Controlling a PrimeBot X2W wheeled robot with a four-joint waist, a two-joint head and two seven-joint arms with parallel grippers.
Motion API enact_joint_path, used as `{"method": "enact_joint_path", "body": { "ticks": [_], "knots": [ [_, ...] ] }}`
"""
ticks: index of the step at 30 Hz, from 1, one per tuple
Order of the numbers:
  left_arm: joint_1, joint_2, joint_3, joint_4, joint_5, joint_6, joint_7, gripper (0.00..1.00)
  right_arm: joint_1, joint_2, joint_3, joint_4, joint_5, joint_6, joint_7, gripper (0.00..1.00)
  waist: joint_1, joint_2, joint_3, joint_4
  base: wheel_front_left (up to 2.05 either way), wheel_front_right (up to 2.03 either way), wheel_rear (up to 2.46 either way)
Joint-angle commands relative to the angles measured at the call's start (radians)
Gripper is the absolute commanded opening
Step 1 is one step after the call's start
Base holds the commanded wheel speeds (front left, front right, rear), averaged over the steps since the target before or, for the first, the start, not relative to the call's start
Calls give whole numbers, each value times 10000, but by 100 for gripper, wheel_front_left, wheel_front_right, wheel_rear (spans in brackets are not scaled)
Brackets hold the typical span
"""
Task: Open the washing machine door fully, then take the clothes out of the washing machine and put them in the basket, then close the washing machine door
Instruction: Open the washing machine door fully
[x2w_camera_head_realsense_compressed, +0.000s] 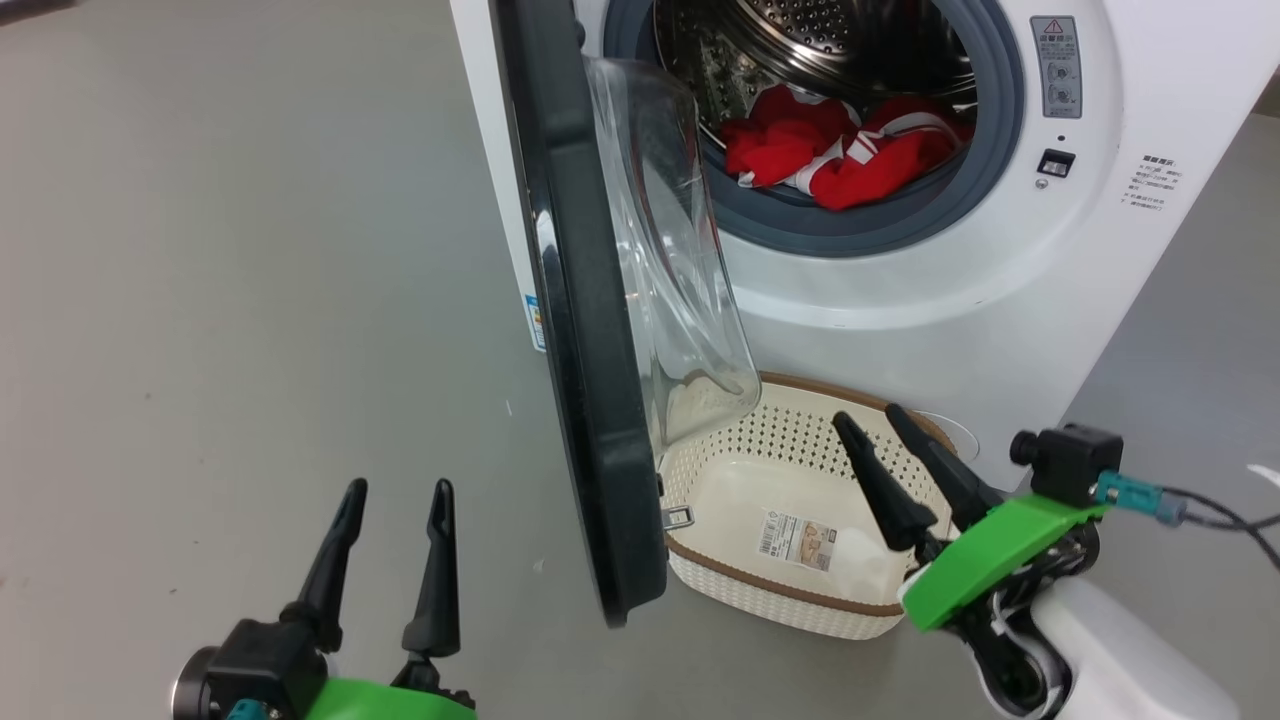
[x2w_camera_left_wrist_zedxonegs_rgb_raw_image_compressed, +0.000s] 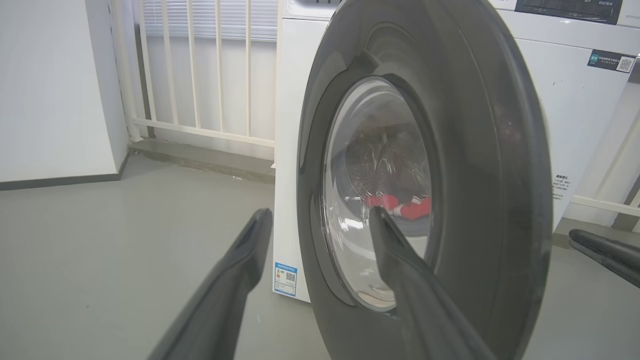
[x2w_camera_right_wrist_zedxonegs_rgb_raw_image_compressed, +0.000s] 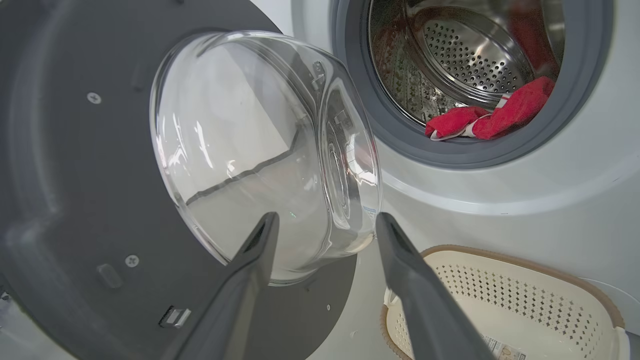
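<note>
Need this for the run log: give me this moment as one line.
door: open | clothes: in drum | basket: empty | left pincer: open, empty | right pincer: open, empty, near basket

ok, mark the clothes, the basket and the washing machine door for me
the clothes (x2w_camera_head_realsense_compressed: 890, 170), head view, on the red fabric at the right of the pile.
the basket (x2w_camera_head_realsense_compressed: 790, 435), head view, on its perforated far wall.
the washing machine door (x2w_camera_head_realsense_compressed: 590, 380), head view, on the black rim.

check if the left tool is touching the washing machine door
Apart. The head view shows bare floor between the left tool and the dark rim of the washing machine door.
</note>
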Motion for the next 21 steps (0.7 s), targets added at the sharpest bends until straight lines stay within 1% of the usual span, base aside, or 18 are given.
{"method": "enact_joint_path", "body": {
  "ticks": [1, 7, 10, 13, 17, 20, 21],
  "knots": [
    [-84, 168, 313, -281, -37, 80, -47, 100, 382, 297, -316, -284, -800, 67, -90, 100, 0, 0, -9, -23, 0, 0, 0],
    [-55, 176, 262, -251, -21, 87, -48, 100, 1430, 1132, -1973, -641, -3755, 67, -91, 100, 0, 0, -107, -21, 0, 0, 0],
    [-29, 189, 250, -244, 1, 101, -49, 100, 1955, 1525, -2670, -1185, -5128, 67, -91, 100, 0, 0, -161, 7, 0, 0, 0],
    [8, 205, 256, -251, 13, 112, -49, 100, 2513, 1808, -3156, -1893, -6404, 67, -91, 100, 0, 0, -191, 42, 0, 0, 0],
    [71, 222, 257, -281, 52, 125, -50, 100, 3239, 2074, -3640, -2848, -7545, 67, -91, 100, 0, 0, -250, 75, 0, 0, 0],
    [102, 237, 250, -281, 88, 124, -50, 100, 3762, 2164, -3851, -3396, -8066, 67, -91, 100, 0, 0, -283, 92, 0, 0, 0],
    [102, 237, 250, -281, 88, 124, -50, 100, 3762, 2164, -3851, -3396, -8066, 67, -91, 100, 0, 0, -283, 92, 0, 0, 0]
  ]
}}
